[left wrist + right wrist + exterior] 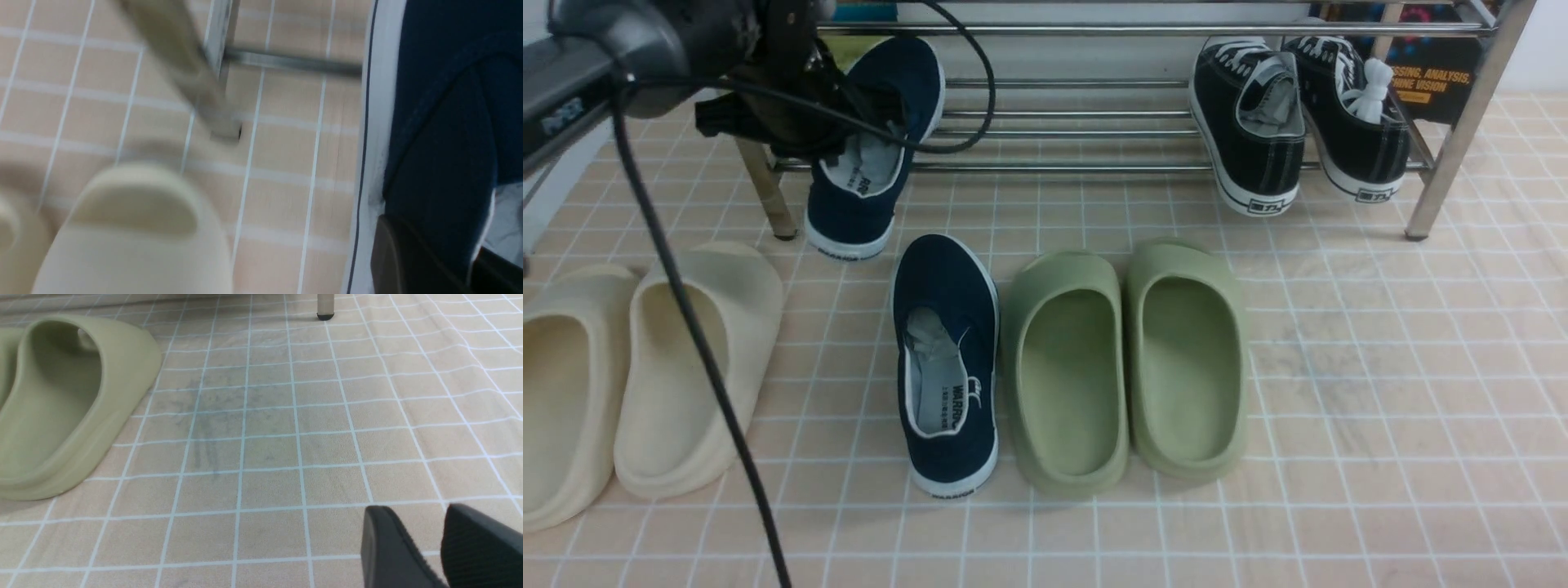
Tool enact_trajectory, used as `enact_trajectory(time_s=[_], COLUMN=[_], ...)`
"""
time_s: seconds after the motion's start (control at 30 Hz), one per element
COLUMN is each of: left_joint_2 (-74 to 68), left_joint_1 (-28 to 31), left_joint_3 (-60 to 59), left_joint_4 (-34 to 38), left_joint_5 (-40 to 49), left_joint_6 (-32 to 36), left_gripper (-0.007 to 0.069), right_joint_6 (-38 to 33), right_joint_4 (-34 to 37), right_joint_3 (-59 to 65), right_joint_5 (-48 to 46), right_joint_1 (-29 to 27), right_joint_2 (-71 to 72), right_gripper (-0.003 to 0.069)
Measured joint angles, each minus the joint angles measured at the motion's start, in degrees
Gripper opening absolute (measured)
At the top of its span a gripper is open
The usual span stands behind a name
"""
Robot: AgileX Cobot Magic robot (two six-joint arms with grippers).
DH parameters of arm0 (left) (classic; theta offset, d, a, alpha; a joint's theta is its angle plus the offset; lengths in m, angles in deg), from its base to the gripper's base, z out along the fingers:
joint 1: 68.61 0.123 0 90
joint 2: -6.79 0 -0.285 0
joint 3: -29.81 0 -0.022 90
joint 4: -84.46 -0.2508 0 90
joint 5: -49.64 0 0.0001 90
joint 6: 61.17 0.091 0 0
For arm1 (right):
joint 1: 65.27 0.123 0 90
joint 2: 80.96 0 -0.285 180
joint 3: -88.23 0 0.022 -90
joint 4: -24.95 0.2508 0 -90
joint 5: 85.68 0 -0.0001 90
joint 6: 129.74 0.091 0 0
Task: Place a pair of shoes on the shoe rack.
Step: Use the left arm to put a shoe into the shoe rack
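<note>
While the right gripper (pixel 421 516) hangs low over the tiled floor (pixel 265 449) with its jaws apart and empty, a row of footwear sits ahead: cream slippers (pixel 645 367) on the left, one navy shoe (pixel 947 351) flat on its sole in the middle, green slippers (pixel 1127 359) just beside it on the right. Farther back stands the shoe rack (pixel 1094 167). At its left end the other navy shoe (pixel 849 216) is held tilted toe-up in the air over the lower shelf, heel overhanging the front rod, and the left gripper (pixel 882 122) is clamped on its side wall, one finger outside, one against the lining. Black sneakers (pixel 1298 122) rest at the rack's right end, heels overhanging.
</note>
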Motion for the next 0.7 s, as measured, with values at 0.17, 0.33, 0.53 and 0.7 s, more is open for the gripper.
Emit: enact_trajectory(time_s=[0.17, 0.33, 0.53, 0.7], left_joint_2=[-8.16, -11.97, -12.58, -9.31], left_joint_1=[1.83, 1.97, 1.96, 1.02], left_joint_3=[10.84, 13.97, 14.38, 14.74], left_joint_4=[-1.04, -2.55, -3.7, -3.92], left_joint_5=[-0.79, -4.56, -7.4, 3.34], left_joint_6=[-2.85, -1.77, -1.65, -0.53], left_gripper=[0.0044, 0.0092, 0.0293, 0.0482], right_joint_6=[0.0, 0.0, 0.0, 0.0], right_joint_4=[0.0, 0.0, 0.0, 0.0], right_joint_3=[0.0, 0.0, 0.0, 0.0], right_joint_5=[0.0, -0.02, -0.02, -0.02], right_joint_1=[0.0, 0.0, 0.0, 0.0], right_joint_2=[0.0, 0.0, 0.0, 0.0], right_gripper=[0.0238, 0.0238, 0.0238, 0.0238])
